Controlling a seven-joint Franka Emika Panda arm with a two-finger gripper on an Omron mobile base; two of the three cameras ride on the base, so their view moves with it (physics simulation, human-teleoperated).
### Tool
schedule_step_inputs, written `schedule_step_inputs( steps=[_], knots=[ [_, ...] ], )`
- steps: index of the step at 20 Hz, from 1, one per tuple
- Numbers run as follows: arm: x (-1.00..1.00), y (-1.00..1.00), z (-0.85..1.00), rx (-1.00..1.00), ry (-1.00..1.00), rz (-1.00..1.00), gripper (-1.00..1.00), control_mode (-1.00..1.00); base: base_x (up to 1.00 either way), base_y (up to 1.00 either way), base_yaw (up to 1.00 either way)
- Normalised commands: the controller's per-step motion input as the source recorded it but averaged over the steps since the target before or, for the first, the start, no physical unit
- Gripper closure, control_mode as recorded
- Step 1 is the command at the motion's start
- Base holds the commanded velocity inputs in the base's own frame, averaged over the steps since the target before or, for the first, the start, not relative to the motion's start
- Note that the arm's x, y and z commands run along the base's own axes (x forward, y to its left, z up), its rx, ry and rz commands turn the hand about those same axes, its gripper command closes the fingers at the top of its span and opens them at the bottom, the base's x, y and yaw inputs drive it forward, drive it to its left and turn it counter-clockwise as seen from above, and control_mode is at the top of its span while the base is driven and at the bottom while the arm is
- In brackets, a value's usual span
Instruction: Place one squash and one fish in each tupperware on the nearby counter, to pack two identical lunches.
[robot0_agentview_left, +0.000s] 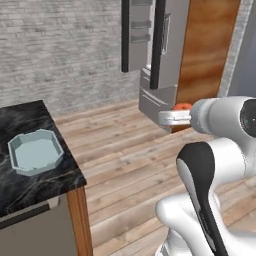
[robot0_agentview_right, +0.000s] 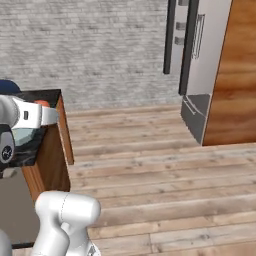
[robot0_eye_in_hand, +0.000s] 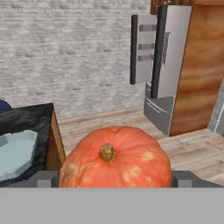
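squash (robot0_eye_in_hand: 114, 157) orange, mottled, stem up, gripped between the end effector (robot0_eye_in_hand: 114, 178) fingers. pale blue-grey tupperware (robot0_agentview_left: 35, 151) sits on black marble desk (robot0_agentview_left: 30, 120); open fridge (robot0_agentview_left: 160, 55) beyond.

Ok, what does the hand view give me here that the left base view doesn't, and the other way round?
Hand view: the squash up close, stem and pale blotches clear, gripped between the gripper fingers. Left base view: the whole tupperware, empty, on the counter, plus the white arm held out above the wooden floor. Shared: squash, tupperware, counter, brick wall and the open fridge.
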Motion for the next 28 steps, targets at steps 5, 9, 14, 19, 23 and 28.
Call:
schedule_step_inputs(
  steps=[5,9,14,19,23,28],
  knots=[
    [0.00,0.00,0.00,0.00,0.00,0.00,1.00,1.00,-0.04,1.00,0.04],
    [0.00,0.00,0.00,0.00,0.00,0.00,1.00,1.00,0.02,0.97,0.04],
    [0.00,0.00,0.00,0.00,0.00,0.00,1.00,1.00,0.28,0.81,0.12],
    [0.00,0.00,0.00,0.00,0.00,0.00,1.00,1.00,0.53,0.58,0.19],
    [0.00,0.00,0.00,0.00,0.00,0.00,1.00,1.00,0.46,0.05,0.17],
    [0.00,0.00,0.00,0.00,0.00,0.00,1.00,1.00,0.32,0.00,0.17]
  ],
)
